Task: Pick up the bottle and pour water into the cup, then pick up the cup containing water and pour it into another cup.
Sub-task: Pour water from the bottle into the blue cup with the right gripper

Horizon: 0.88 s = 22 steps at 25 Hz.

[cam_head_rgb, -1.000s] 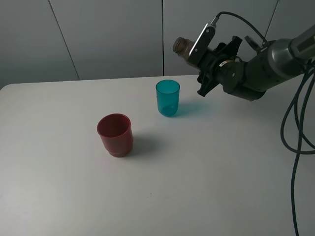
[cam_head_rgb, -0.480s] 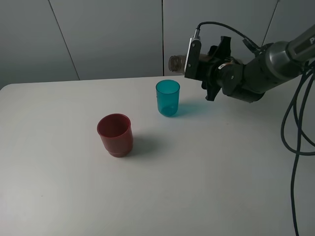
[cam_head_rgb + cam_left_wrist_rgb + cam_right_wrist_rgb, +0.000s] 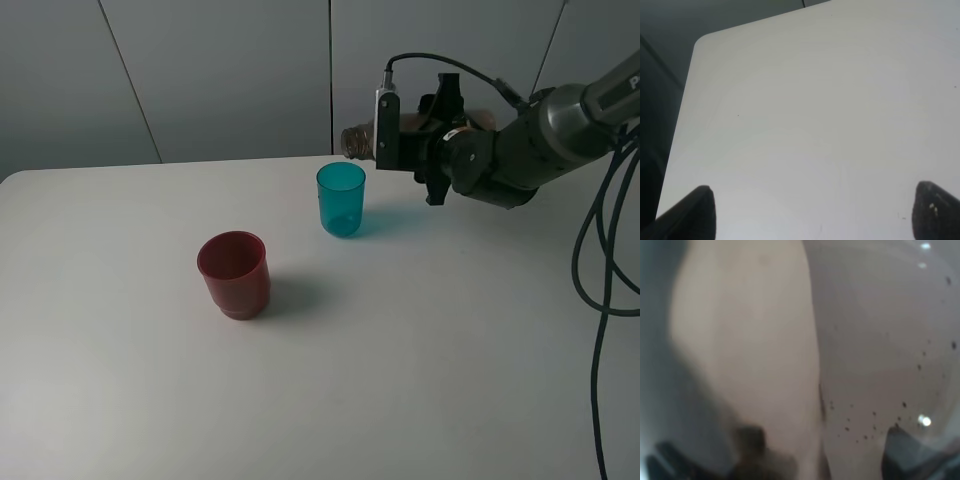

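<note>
Now, bottle [image 3: 354, 138]: I've tipped it from neck-up to nearly level, its mouth over the cup [image 3: 341, 200], or perhaps just behind it.
My right gripper [image 3: 425, 140]: clamped on the bottle.
Pour: about to start; no stream visible.

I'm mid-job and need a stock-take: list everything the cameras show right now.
table: one, white, fills the foreground
teal cup: one, translucent teal, upright, back centre of the table
dark red cup: one, dark red, upright, nearer the camera and left of the teal cup
bottle: one, smoky grey-brown, tipped nearly level, mouth over the teal cup's rim in the high view
wall panels: grey, behind the table
cables: black, hanging at the right edge
right gripper: one, black, shut on the bottle
left gripper: one, black, open over bare table
</note>
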Each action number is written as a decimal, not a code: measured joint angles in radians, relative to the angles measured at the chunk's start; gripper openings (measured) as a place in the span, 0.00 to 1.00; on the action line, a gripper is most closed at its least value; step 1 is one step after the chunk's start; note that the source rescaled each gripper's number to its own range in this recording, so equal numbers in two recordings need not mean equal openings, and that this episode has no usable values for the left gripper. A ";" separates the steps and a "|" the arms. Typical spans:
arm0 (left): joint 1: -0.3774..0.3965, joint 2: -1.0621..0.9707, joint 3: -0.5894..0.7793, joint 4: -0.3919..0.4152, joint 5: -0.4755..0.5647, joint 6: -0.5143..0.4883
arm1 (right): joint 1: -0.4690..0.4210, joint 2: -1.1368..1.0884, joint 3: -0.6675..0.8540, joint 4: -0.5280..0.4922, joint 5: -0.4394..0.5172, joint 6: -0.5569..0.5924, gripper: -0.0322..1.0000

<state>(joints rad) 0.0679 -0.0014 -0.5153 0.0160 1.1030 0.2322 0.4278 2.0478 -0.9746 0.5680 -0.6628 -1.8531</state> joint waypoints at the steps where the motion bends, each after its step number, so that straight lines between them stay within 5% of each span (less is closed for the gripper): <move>1: 0.000 0.000 0.000 0.000 0.000 0.000 | 0.000 0.000 0.000 0.000 -0.003 -0.005 0.05; 22: 0.000 0.000 0.000 0.000 0.000 0.000 | 0.000 0.000 -0.005 0.004 -0.029 -0.195 0.05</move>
<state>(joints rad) 0.0679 -0.0014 -0.5153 0.0160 1.1030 0.2322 0.4278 2.0478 -0.9800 0.5718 -0.6917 -2.0484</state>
